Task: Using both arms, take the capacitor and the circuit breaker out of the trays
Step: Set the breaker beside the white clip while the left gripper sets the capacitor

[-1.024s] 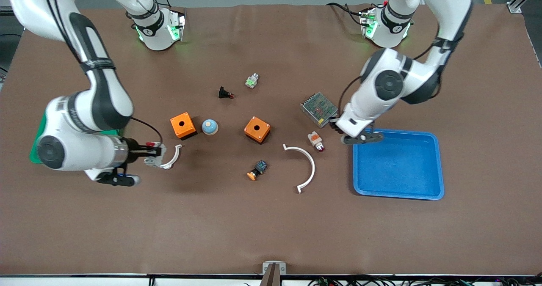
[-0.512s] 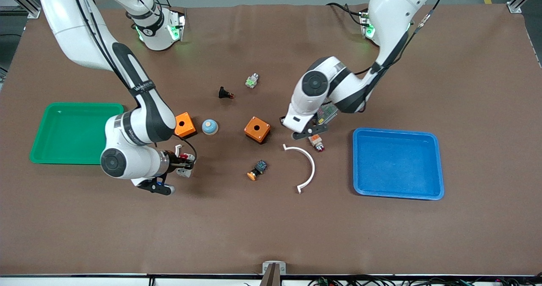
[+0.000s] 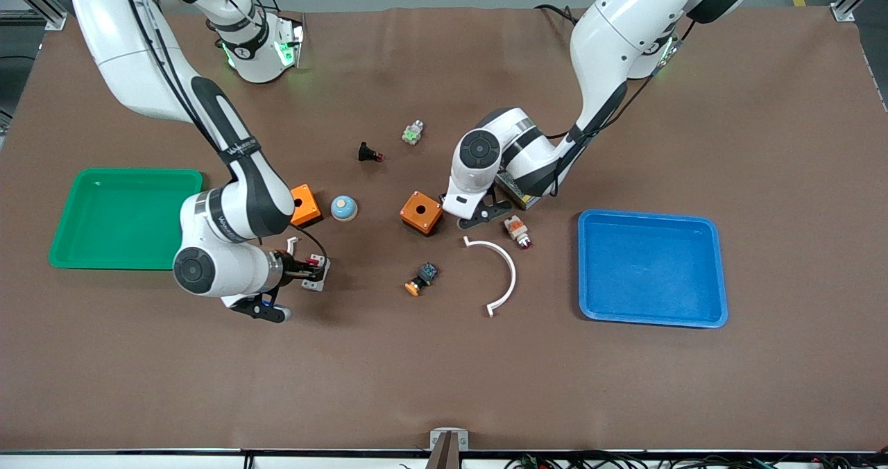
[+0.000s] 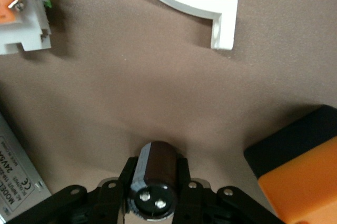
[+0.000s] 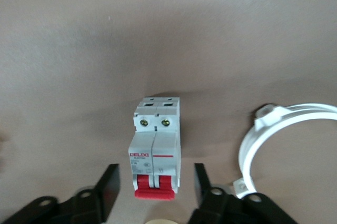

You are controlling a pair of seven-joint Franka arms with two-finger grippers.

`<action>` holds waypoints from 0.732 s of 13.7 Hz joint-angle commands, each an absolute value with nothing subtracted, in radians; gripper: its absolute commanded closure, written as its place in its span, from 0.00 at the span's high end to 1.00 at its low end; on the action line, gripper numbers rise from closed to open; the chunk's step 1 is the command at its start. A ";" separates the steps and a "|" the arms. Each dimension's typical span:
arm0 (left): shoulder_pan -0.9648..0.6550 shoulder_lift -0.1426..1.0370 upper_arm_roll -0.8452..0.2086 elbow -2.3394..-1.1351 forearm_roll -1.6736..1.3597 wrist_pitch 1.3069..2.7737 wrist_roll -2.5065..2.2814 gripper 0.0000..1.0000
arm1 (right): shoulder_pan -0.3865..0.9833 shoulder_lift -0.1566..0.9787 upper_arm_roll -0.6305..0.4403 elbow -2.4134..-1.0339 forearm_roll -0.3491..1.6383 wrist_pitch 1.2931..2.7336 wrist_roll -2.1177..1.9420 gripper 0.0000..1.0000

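Left gripper (image 4: 154,195) clamped on the capacitor (image 4: 154,174), low over bare table beside an orange box (image 3: 421,212) | Right gripper (image 5: 155,190) spread apart, both fingers clear of the breaker (image 5: 156,146) lying flat on the table between them | a white clamp ring (image 5: 274,140) just beside

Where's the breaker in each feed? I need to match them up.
Front view: the breaker lies on the table at the right pincer.
Left wrist view: not in it; the left pincer is shut on the capacitor there.
Right wrist view: centre, red switch end between the open fingers.
Shared landmark: the small white curved clip beside the breaker.
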State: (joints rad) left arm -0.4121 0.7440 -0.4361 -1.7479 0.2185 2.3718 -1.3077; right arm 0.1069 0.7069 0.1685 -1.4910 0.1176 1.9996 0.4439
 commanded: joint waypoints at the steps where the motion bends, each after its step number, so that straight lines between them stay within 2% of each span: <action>1: -0.403 0.744 -0.431 -1.733 0.239 2.356 -1.335 1.00 | 0.008 0.623 0.175 -1.407 0.132 1.828 0.419 1.00; 4: -0.344 0.629 -0.416 -1.721 0.247 2.289 -1.306 1.00 | -0.064 0.462 0.169 -1.408 0.124 1.698 0.304 1.00; 7: -0.221 0.467 -0.416 -1.671 0.247 2.114 -1.163 1.00 | -0.124 0.312 0.169 -1.410 0.091 1.588 0.174 1.00; 10: -0.069 0.368 -0.419 -1.585 0.247 1.949 -0.897 1.00 | -0.176 0.165 0.170 -1.408 0.080 1.485 0.097 1.00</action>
